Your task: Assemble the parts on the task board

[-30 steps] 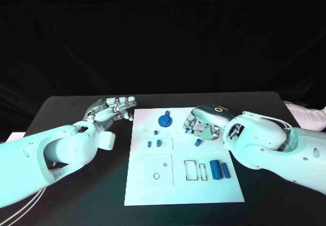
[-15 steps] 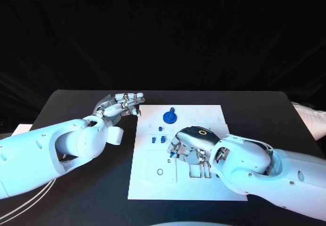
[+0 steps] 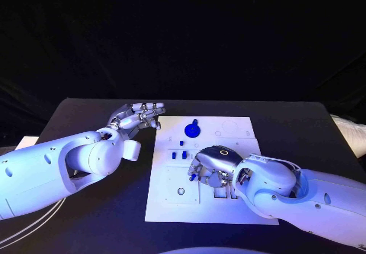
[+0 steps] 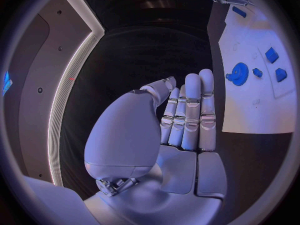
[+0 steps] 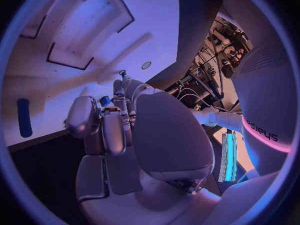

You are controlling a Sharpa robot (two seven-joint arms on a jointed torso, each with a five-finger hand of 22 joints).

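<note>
The white task board (image 3: 238, 128) lies mid-table. A blue wheel-shaped part (image 3: 191, 129) stands near its far edge, with three small blue parts (image 3: 177, 155) below it. My right hand (image 3: 212, 168) hovers over the board's middle, fingers curled down, and seems to pinch a small blue part (image 5: 105, 101) at its fingertips. A blue cylinder (image 5: 24, 117) lies on the board (image 5: 81, 15) close to that hand (image 5: 119, 120). My left hand (image 3: 139, 116) floats beside the board's far left corner, fingers straight and holding nothing. From the left wrist, that hand (image 4: 169, 130) faces the wheel part (image 4: 239, 74).
Rectangular recesses (image 5: 87, 32) and a round hole (image 3: 181, 191) are cut into the board's near half. My right forearm (image 3: 305, 196) covers the board's near right part. Black table (image 3: 91, 222) surrounds the board on all sides.
My right hand has moved from the board's far right toward its middle, taking the small blue part along. The left hand has hardly moved. The camera has shifted.
</note>
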